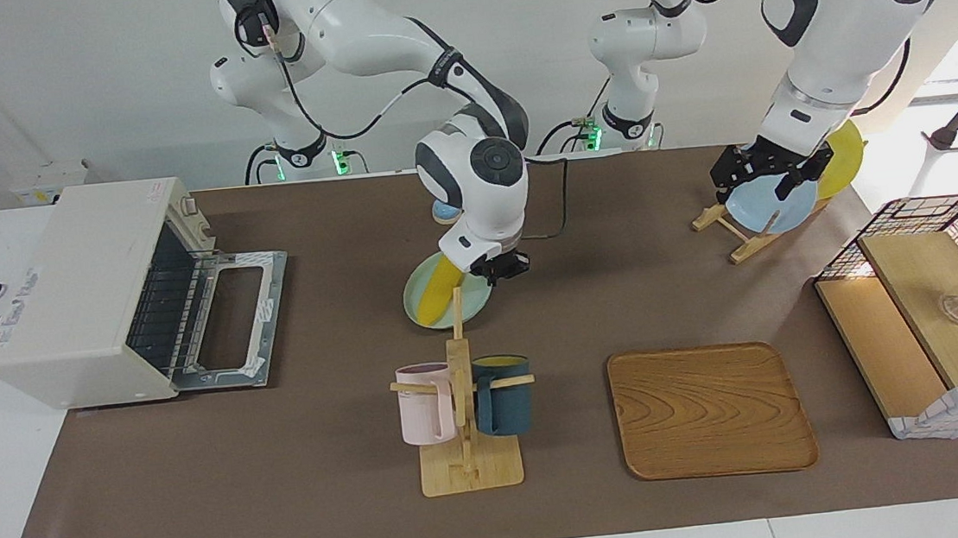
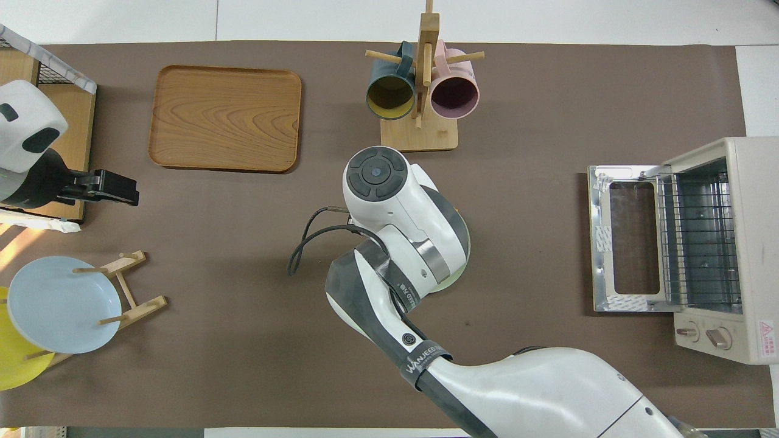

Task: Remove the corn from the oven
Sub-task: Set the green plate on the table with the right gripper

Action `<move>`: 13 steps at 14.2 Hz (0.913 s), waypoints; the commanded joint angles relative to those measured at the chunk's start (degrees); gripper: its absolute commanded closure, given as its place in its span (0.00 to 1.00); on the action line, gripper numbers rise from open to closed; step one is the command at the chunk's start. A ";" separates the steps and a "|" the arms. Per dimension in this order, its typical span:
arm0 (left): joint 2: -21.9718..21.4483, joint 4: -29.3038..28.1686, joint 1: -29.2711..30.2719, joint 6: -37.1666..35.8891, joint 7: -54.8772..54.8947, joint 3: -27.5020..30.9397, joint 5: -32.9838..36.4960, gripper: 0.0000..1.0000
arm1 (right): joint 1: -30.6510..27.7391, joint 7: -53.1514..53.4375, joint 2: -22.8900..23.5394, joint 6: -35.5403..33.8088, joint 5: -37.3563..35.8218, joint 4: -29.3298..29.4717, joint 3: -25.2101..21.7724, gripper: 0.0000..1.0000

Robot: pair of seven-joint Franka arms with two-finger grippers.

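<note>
The corn [image 1: 437, 290] is a bright yellow cob lying across a pale green plate [image 1: 414, 305] on the mat in the middle of the table, outside the oven. My right gripper [image 1: 503, 269] hangs just above the plate beside the cob's upper end, fingers closed. In the overhead view the right arm hides the corn, and only a sliver of the plate [image 2: 453, 281] shows. The off-white oven [image 1: 74, 296] stands at the right arm's end with its door [image 1: 232, 317] dropped open and its wire rack [image 2: 700, 237] bare. My left gripper [image 1: 771, 183] waits raised by the plate rack.
A wooden mug tree [image 1: 463, 409] with a pink and a dark blue mug stands just farther from the robots than the plate. A wooden tray [image 1: 711, 409] lies beside it. A wire-and-wood basket [image 1: 933, 307] and a rack with a blue plate [image 1: 772, 204] and a yellow plate are at the left arm's end.
</note>
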 commanded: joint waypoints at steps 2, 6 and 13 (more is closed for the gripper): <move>-0.22 0.36 0.43 0.02 0.47 -0.38 1.00 0.00 | -0.77 0.56 -1.97 4.00 1.48 -2.89 0.46 0.68; -0.14 0.28 0.34 0.98 0.30 -0.38 1.00 0.00 | -2.16 -2.24 -5.46 2.09 1.57 -0.87 -0.06 0.54; -0.40 -2.53 -5.78 5.63 0.56 -0.90 0.13 0.00 | -14.10 -9.27 -15.40 -9.46 -10.20 -13.57 -0.24 1.00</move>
